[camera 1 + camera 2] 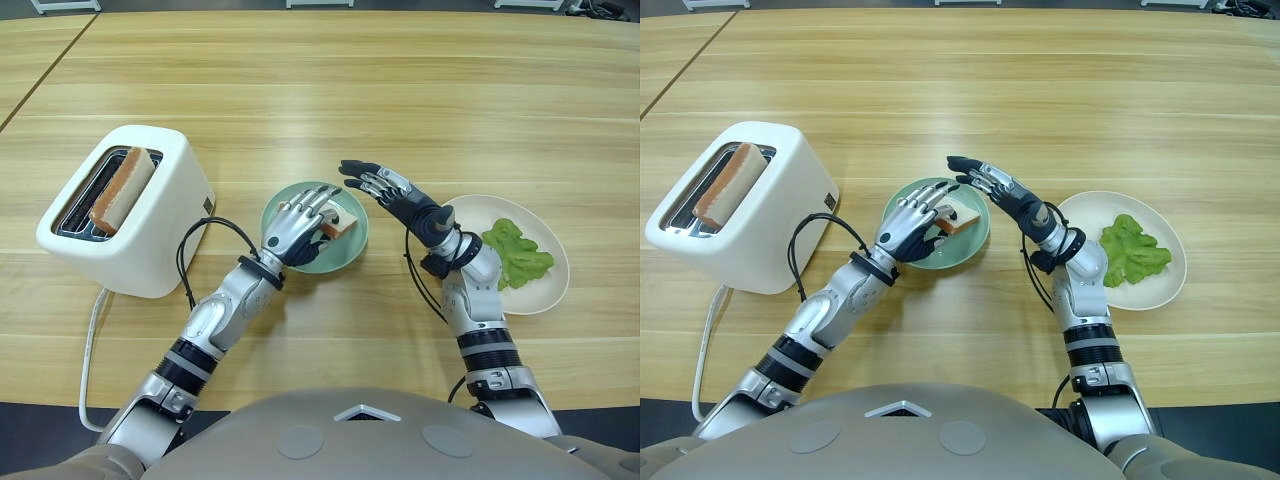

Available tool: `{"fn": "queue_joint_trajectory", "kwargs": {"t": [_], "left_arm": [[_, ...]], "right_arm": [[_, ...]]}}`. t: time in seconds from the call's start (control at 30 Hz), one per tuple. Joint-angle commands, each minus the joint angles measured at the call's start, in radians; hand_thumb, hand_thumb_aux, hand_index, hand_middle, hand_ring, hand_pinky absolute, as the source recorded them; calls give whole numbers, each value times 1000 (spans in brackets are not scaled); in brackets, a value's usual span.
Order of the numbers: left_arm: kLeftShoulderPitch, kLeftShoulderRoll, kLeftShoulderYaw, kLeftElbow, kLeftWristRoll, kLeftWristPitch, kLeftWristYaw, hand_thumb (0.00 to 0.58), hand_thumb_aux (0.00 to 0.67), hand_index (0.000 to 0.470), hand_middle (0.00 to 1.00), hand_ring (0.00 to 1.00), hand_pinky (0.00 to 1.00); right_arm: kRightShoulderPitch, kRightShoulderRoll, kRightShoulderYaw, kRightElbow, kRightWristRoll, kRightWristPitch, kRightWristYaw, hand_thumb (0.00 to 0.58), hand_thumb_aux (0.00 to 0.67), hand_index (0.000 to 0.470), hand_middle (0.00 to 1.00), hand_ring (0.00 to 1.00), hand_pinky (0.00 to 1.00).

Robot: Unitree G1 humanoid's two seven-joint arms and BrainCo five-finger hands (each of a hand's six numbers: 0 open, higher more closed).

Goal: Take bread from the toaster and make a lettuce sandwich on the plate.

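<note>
**Light bread, limp lettuce**

Left eye view: my left hand hovers over the bread slice on the green plate. I judge it light and crumbly.

Right eye view: my right hand hovers spread. The lettuce lies limp on the white plate.

Both arms are kept bent at the elbow and angled inward, so the hands pretty much meet out front. The left hand is held palm-down and low, with the left forearm slanted up to the right. The right hand is held a bit higher, fingers stretched out and spread, nothing gripped, wrist turned toward the left.
</note>
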Motion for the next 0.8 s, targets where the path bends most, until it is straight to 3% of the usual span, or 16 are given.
{"fn": "queue_joint_trajectory", "kwargs": {"t": [0.03,0.4,0.43,0.5,0.53,0.57,0.6,0.8], "left_arm": [[56,16,-25,-64,26,33,-31,580,670,470,0,0,0],[88,4,-40,-51,1,96,-74,580,657,461,0,0,0],[89,5,-39,-47,1,104,-77,536,486,341,0,0,0],[87,7,-35,-38,-4,113,-80,443,344,241,0,0,0],[89,7,-34,-41,-6,117,-84,237,155,109,0,0,0],[92,6,-33,-50,-6,121,-88,160,100,70,0,0,0],[97,5,-33,-61,-8,125,-92,0,0,0,0,0,0],[128,-6,-38,-127,-7,144,-116,0,0,0,0,0,0]], "right_arm": [[-16,2,4,5,-5,4,4,0,0,0,0,0,0],[-18,-2,4,2,-2,7,5,0,0,0,0,0,0],[-18,-2,4,2,-2,7,5,0,0,0,0,0,0],[-18,-2,4,3,-2,6,5,0,0,0,0,0,0],[-18,-3,4,2,-2,7,5,0,0,0,0,0,0],[-18,-3,4,0,-2,8,5,0,0,0,0,0,0],[-18,-3,5,-1,-1,9,5,0,0,0,0,0,0],[-20,-4,3,-1,-1,10,6,0,0,0,0,0,0]]}}
